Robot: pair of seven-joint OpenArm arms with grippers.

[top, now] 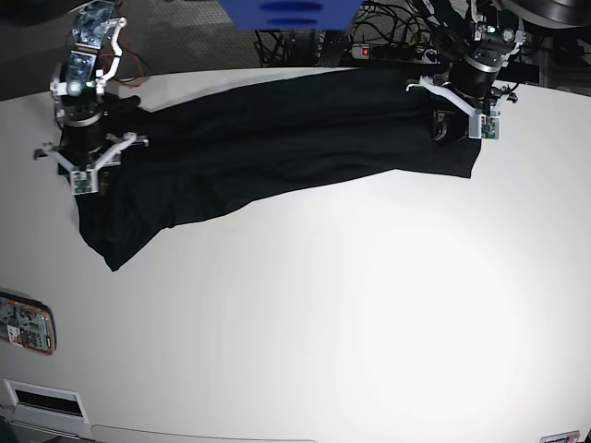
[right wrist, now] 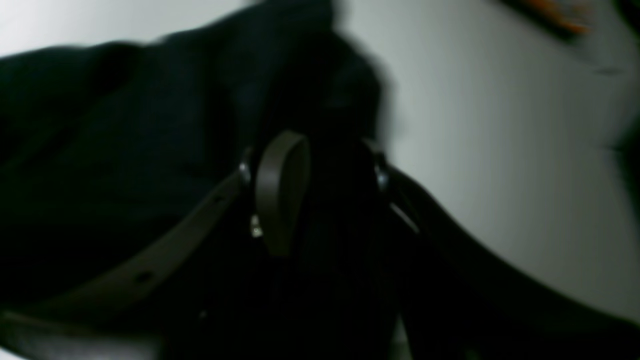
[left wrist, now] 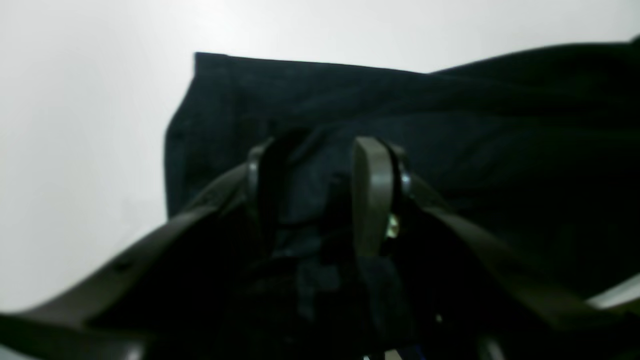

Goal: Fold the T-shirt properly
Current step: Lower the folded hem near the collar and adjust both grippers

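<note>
Black soft fabric fills the left wrist view: the plain black short-sleeved T-shirt (left wrist: 450, 165) lies under and ahead of your left gripper (left wrist: 325, 195), with a straight hemmed edge and a square corner toward the upper left against the white tabletop (left wrist: 75, 150). The jaws stand apart with cloth bunched between them; you seem to be holding it up here.

From the right wrist the picture is dark and smeared. Your right gripper (right wrist: 320, 190) sits over the T-shirt (right wrist: 125, 150), one pale pad visible and the other lost in shadow, so I cannot tell whether it grips the cloth or stands open. Bare tabletop (right wrist: 500, 175) opens to its right.

In the base view the T-shirt (top: 277, 148) lies as a long, narrow band across the far side of the tabletop (top: 369, 323), stretched between the right gripper (top: 85, 166) at the picture's left and the left gripper (top: 460, 115) at the picture's right. I judge one lengthwise fold is laid, though rumpled, with a loose flap trailing toward you at the left end. The crosswise folds and smoothing are left.

Room is generous: the whole near half of the tabletop is bare for drawing the cloth forward. Behind the shirt, watch the far edge, where cables and a power strip (top: 388, 51) crowd near the left arm. A small red-and-white object (top: 26, 325) sits at the near left edge, well apart from the cloth.
</note>
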